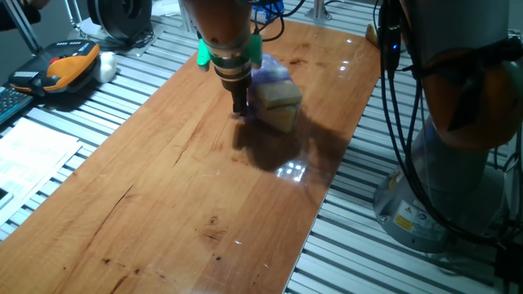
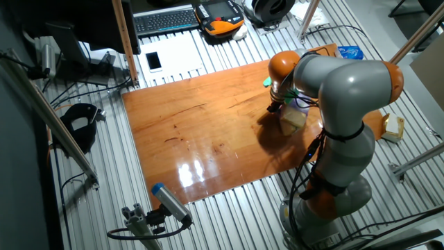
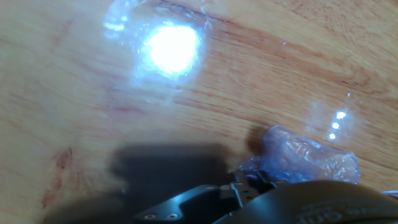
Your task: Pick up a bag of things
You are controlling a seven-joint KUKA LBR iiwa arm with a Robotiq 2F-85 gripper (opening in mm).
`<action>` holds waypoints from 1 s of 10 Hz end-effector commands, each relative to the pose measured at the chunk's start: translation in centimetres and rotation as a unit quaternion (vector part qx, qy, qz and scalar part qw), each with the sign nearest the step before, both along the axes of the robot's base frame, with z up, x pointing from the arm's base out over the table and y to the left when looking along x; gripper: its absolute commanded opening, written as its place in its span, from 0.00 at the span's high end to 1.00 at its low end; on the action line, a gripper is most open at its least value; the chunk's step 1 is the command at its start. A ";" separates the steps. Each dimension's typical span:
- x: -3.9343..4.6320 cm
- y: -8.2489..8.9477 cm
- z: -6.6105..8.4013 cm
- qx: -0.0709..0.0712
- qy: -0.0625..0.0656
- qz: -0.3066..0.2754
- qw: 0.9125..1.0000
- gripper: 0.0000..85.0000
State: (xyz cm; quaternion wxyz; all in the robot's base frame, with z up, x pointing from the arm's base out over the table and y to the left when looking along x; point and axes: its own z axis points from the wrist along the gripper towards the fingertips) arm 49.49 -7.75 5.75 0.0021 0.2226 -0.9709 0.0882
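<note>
The gripper stands low beside the bag of things on the desk; whether its fingers grip the plastic is unclear. Pinch crinkled film firmly, then lift straight.

My arm is grey with orange joint bands, black cables down its side, a green wrist collar.

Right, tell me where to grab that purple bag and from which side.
Grip the bag of things by its loose crinkled lilac plastic beside the tan block, coming straight down from above. The film bunches thin enough to pinch; the block looks bulkier. The pincer is already low at that edge; its closure is not visible.
</note>
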 end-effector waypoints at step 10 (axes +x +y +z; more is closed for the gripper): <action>1.98 0.0 5.6 0.007 0.020 -0.023 0.999 1.00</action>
